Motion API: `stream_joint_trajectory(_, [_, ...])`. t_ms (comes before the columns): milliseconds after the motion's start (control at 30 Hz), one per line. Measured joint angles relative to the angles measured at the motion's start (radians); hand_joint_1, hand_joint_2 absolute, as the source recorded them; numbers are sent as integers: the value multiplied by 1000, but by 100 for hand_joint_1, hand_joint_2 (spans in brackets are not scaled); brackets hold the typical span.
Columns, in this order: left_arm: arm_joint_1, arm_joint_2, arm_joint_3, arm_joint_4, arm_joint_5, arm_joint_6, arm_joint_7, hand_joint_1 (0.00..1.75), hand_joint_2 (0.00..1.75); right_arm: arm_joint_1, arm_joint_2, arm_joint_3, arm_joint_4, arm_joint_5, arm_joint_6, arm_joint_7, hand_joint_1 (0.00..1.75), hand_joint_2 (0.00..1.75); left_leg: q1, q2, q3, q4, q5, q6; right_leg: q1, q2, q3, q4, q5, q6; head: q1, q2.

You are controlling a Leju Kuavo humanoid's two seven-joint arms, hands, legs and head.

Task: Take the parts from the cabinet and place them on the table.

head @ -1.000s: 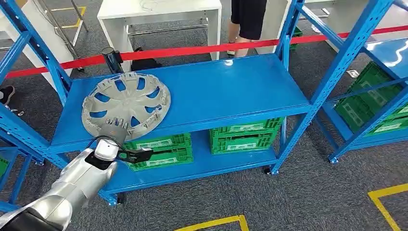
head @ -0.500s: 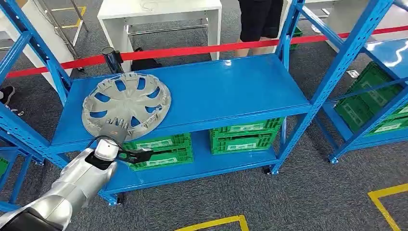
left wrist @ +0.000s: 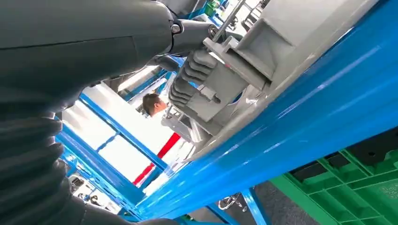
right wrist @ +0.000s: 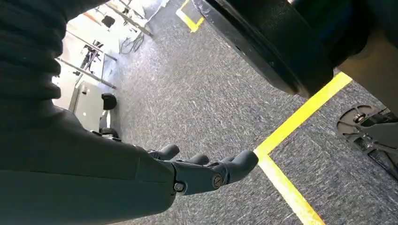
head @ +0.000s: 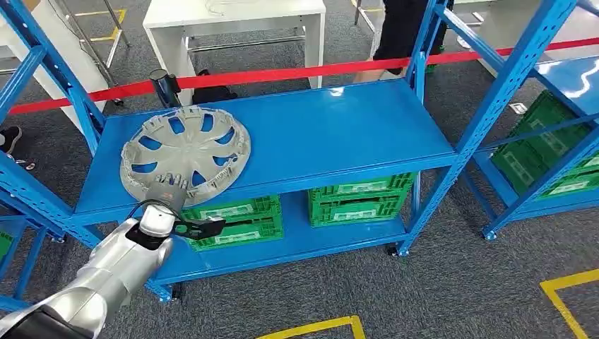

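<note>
Head view: I'm working the pick-up step. The hubcap [head: 185,155] is lying on the left end of the blue shelf [head: 339,134], near edge overhanging a bit, and my left hand [head: 164,198] is gripping that near rim (wrist just below the shelf lip).

Left wrist view: I'm seeing fingers [left wrist: 187,77] curling onto the grey plastic, so it's holding the cap.

Right wrist view: the right hand [right wrist: 206,171] is hanging over carpet, fingers loosely apart, holding nothing.

Next, I reckon: lift the cap off w/o tipping it, then turn for the table.
</note>
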Motion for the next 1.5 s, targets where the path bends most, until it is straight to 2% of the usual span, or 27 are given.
stream_joint_trajectory(567, [0, 0, 0, 1, 4, -16, 0, 2, 175, 0, 2, 0, 0, 5, 0, 0, 0, 175, 0, 0, 0, 0, 0, 0, 0, 0, 0, 0, 0, 0, 0, 0])
stream_joint_trajectory(633, [1, 0, 0, 1, 4, -17, 0, 44, 175, 0, 2, -1, 0, 5, 0, 0, 0, 175, 0, 0, 0, 0, 0, 0, 0, 0, 0, 0, 0, 0, 0, 0])
stream_joint_trajectory(667, [1, 0, 0, 1, 4, -17, 0, 73, 175, 0, 2, -1, 0, 5, 0, 0, 0, 175, 0, 0, 0, 0, 0, 0, 0, 0, 0, 0, 0, 0, 0, 0])
stream_joint_trajectory(700, [1, 0, 0, 1, 4, -17, -1, 84, 175, 0, 2, -1, 0, 5, 0, 0, 0, 175, 0, 0, 0, 0, 0, 0, 0, 0, 0, 0, 0, 0, 0, 0])
stream_joint_trajectory(733, [1, 0, 0, 1, 4, -17, -4, 113, 175, 0, 2, -2, 0, 5, 0, 0, 0, 175, 0, 0, 0, 0, 0, 0, 0, 0, 0, 0, 0, 0, 0, 0])
stream_joint_trajectory(767, [1, 0, 0, 1, 4, -18, -5, 124, 175, 0, 2, -2, 0, 6, 0, 0, 0, 175, 0, 0, 0, 0, 0, 0, 0, 0, 0, 0, 0, 0, 0, 0])
stream_joint_trajectory(1167, [-2, 0, 1, 0, 2, -20, -8, 126, 175, -2, 2, -7, 0, 12, 0, 0, 0, 175, 0, 0, 1, 0, 0, 0, 0, 1, 1, 0, 0, 0, 0, 0])
stream_joint_trajectory(1200, [-3, 0, 1, 0, 2, -20, -9, 119, 175, -2, 2, -8, 0, 12, 0, 0, 0, 175, 0, 0, 1, 0, -1, 1, 0, 0, 1, 0, 0, 0, 0, 0])
stream_joint_trajectory(1267, [-2, 0, 1, 0, 2, -20, -9, 175, 175, -3, 2, -8, 0, 12, 0, 0, 0, 175, 0, 0, 1, 0, -1, 1, 0, 0, 1, 0, 0, 0, 0, 0])
stream_joint_trajectory(1500, [-2, 2, 2, 0, 2, -22, -11, 175, 175, -8, 2, -8, 0, 18, 0, 0, 0, 175, 0, 0, 1, 0, -1, 1, 0, 0, 1, 0, 0, 0, 0, 0])
